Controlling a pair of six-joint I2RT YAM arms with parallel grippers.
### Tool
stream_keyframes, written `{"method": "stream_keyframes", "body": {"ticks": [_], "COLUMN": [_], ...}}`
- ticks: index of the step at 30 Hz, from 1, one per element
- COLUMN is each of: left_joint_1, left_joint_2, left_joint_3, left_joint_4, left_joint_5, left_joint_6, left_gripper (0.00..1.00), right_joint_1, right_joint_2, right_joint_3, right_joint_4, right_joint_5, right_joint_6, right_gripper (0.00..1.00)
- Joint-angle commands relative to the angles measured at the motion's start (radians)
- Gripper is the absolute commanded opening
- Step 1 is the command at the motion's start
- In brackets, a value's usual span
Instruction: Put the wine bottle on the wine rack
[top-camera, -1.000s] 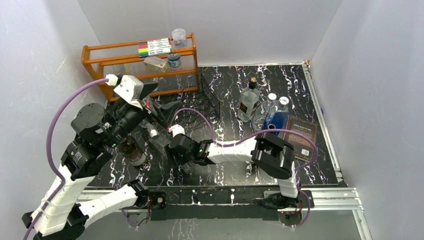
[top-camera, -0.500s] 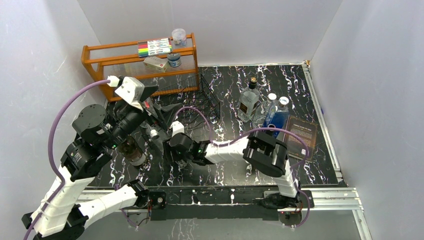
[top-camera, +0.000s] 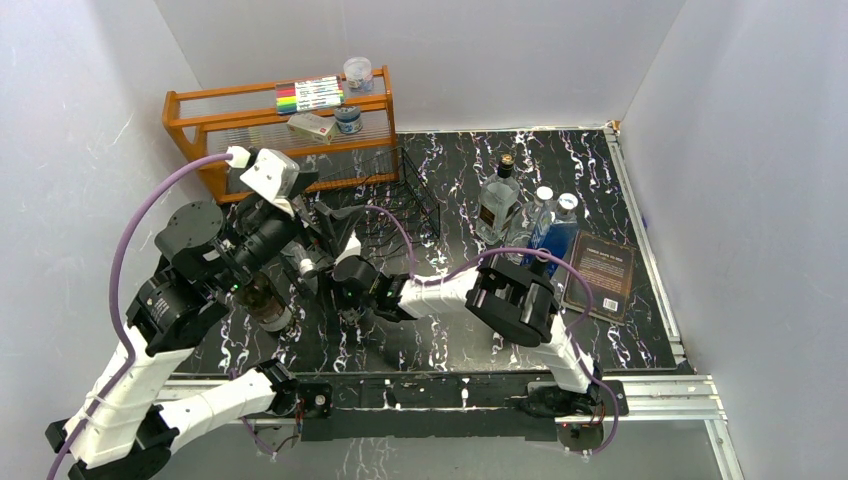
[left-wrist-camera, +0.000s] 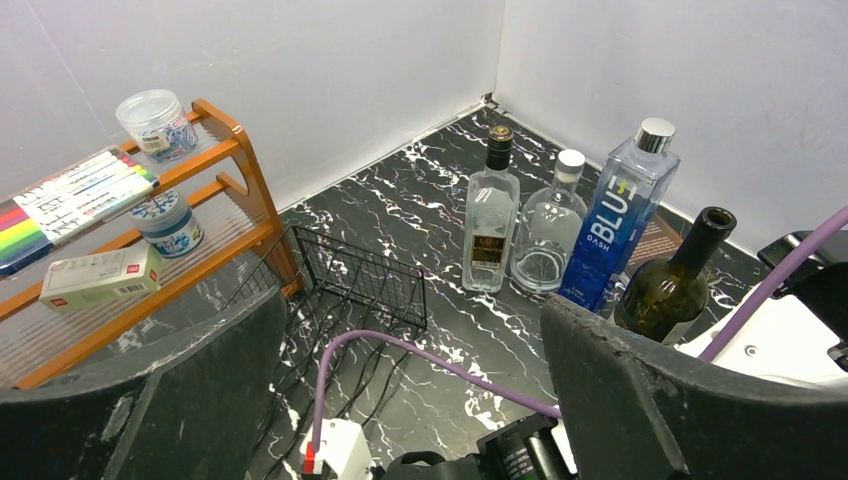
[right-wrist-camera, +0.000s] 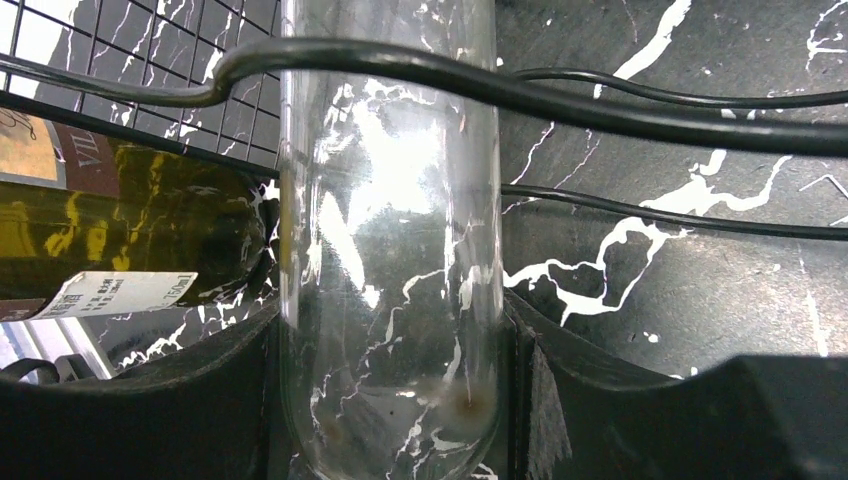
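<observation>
The right hand (right-wrist-camera: 392, 335) is half closed, its fingers pressed against both sides of a clear glass wine bottle (right-wrist-camera: 390, 200). Just beyond the hand, wires of the wine rack (right-wrist-camera: 640, 105) cross the bottle. It seems to be at or in a cradle, but I cannot tell whether its weight rests there. A dark green bottle (right-wrist-camera: 140, 220) lies to the hand's left. Settling, letting go and backing out look undone. The left hand (left-wrist-camera: 410, 360) gapes wide and empty.

A black, white-veined marble-patterned surface (top-camera: 560, 165) carries an orange wooden shelf (top-camera: 186, 100) at its back left, with a black wire wine rack (top-camera: 420, 196) just beside it. Toward the right, a square clear bottle (top-camera: 497, 210), a round clear bottle (top-camera: 530, 228) and a blue bottle (top-camera: 556, 238) stand close together, near a dark book (top-camera: 603, 275) lying flat.
</observation>
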Motion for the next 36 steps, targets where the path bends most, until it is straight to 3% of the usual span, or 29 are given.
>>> {"method": "stream_keyframes", "body": {"ticks": [1, 7, 14, 19, 28, 36], "left_joint_1": [0.001, 0.001, 0.001, 0.002, 0.002, 0.001], "left_joint_2": [-0.005, -0.015, -0.020, -0.021, -0.028, -0.039], "left_joint_3": [0.022, 0.016, 0.007, 0.002, -0.012, -0.021], "left_joint_4": [-0.006, -0.010, -0.013, -0.013, -0.014, -0.013], "left_joint_5": [-0.013, -0.018, -0.024, -0.031, -0.046, -0.061], "left_joint_6": [0.011, 0.018, 0.027, 0.031, 0.039, 0.045], "left_gripper": [0.98, 0.98, 0.98, 0.98, 0.98, 0.98], "right_joint_1": [-0.009, -0.009, -0.009, -0.008, 0.013, 0.019], "right_joint_2": [0.017, -0.008, -0.053, -0.083, -0.146, -0.198], "right_joint_3": [0.050, -0.004, -0.076, -0.129, -0.236, -0.265], "right_joint_4": [0.100, 0.155, 0.199, 0.209, 0.272, 0.195], "right_joint_5": [0.044, 0.011, -0.054, -0.080, -0.187, -0.181], "right_joint_6": [-0.001, 0.005, -0.005, -0.005, -0.057, 0.015], "right_gripper": [0.23, 0.65, 0.95, 0.98, 0.94, 0.97]}}
